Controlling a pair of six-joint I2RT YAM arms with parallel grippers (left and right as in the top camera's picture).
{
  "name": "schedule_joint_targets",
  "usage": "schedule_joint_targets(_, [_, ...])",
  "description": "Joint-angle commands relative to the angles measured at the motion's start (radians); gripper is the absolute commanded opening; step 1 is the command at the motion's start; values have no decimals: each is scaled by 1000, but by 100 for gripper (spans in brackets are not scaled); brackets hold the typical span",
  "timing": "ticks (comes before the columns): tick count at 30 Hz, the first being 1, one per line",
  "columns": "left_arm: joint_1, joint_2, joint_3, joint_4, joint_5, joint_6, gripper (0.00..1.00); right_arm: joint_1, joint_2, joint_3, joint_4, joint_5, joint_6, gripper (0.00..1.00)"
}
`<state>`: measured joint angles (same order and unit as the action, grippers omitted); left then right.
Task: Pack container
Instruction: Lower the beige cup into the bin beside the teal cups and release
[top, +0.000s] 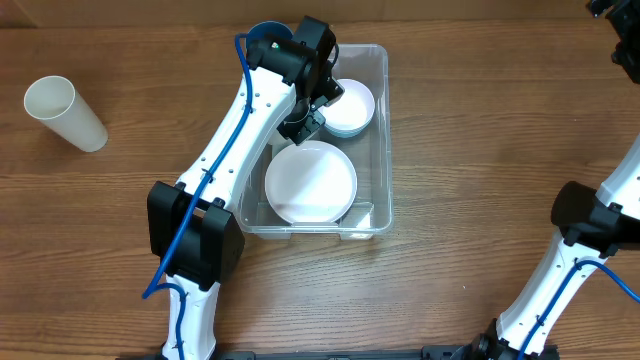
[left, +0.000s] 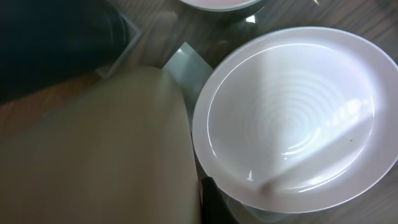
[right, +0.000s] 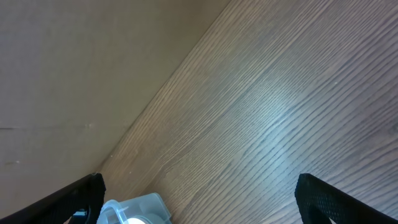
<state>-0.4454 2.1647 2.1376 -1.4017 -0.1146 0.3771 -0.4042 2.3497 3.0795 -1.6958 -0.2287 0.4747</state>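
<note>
Currently, far left on the worktop, a white cup stands upright, well apart from everything else. My left arm runs up from the near edge twd the container, which sits mid-worktop. Just behind my wrist a blue round obj peeks out beside the container's far left corner; mostly hidden, can't tell what it is.

My left end effector is above the container, btwn the white plate flat on the near part of the floor and the white bowl at the far end. Open or closed? Closed, though the overhead view hides the fingertips, and the left wrist view is half filled by a blurred beige shape next to a round white dish w/ ringed inside.

My right arm stands at the right edge, well apart from the container. My right end effector is spread wide, empty, above bare wood, w/ a container corner low in view.
</note>
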Motion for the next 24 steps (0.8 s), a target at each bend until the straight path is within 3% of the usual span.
schedule_joint_targets(1, [4,2,-15,8,-53,20,4,1,-16,3,3,2,5,100])
schedule_joint_targets(2, [5,2,-15,8,-53,19,4,1,-16,3,3,2,5,100])
schedule_joint_targets(3, [5,2,-15,8,-53,19,18,1,-16,3,3,2,5,100])
schedule_joint_targets(5, [6,2,-15,8,-53,19,31,1,-16,3,3,2,5,100])
schedule_joint_targets(8, [8,2,-15,9,-53,19,40,1,-16,3,3,2,5,100])
schedule_joint_targets(12, [8,2,-15,40,-117,-3,39,1,-16,3,3,2,5,100])
schedule_joint_targets(17, [6,-1,4,111,-224,-42,64,1,-16,3,3,2,5,100])
schedule_joint_targets(21, [3,-1,141,104,-227,-122,61,1,-16,3,3,2,5,100])
schedule_joint_targets(24, [-27,-2,322,31,-144,-158,59,1,-16,3,3,2,5,100])
